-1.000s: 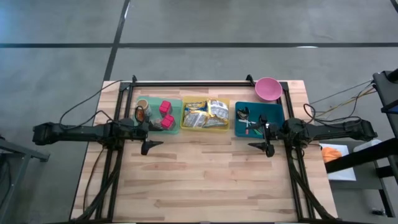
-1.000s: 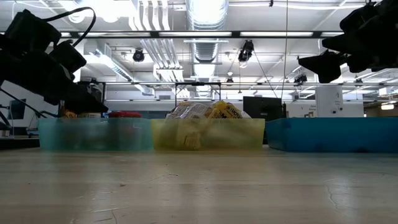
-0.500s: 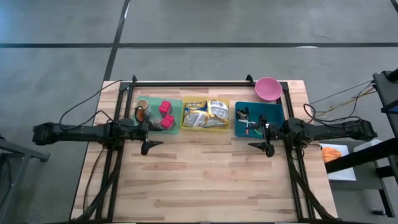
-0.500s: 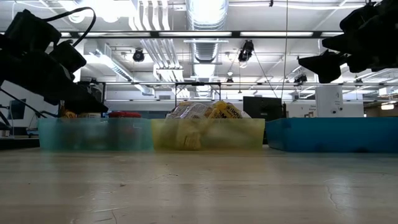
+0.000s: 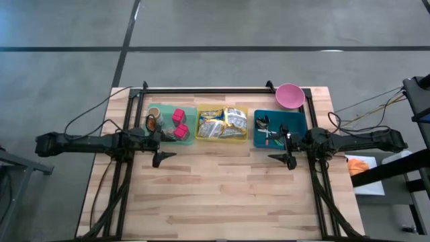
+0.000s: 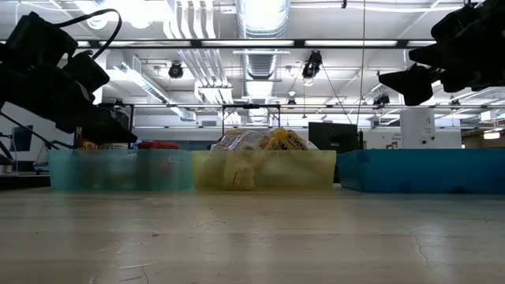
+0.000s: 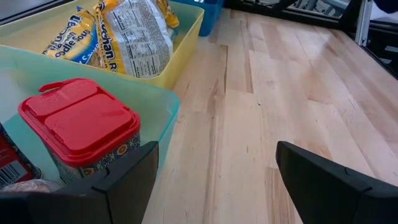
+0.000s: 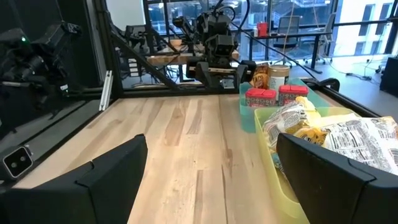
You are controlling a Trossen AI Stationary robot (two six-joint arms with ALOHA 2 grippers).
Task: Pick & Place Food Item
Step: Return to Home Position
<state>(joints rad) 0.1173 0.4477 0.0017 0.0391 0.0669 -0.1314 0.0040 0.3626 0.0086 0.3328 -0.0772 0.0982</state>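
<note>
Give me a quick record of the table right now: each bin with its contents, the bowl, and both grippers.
Green bin: red cans
Yellow bin: noodle packs
Blue bin: small items, unclear
Pink bowl: on the table, past the blue bin
Left gripper: open, empty, by green bin
Right gripper: open, empty, by blue bin

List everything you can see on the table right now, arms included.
Table: one, light wood, under everything.
Green bin: one, left end of the bin row.
Yellow bin: one, middle of the row.
Blue bin: one, right end of the row.
Cans: two, red, in the green bin.
Jars: count unclear, brownish, in the green bin beside the cans.
Packs: several, yellow, in the yellow bin.
Utensils: count unclear, in the blue bin.
Bowl: one, pink, beyond the blue bin.
Left pincer: dark, open, empty, by the green bin.
Right pincer: dark, open, empty, by the blue bin.
</note>
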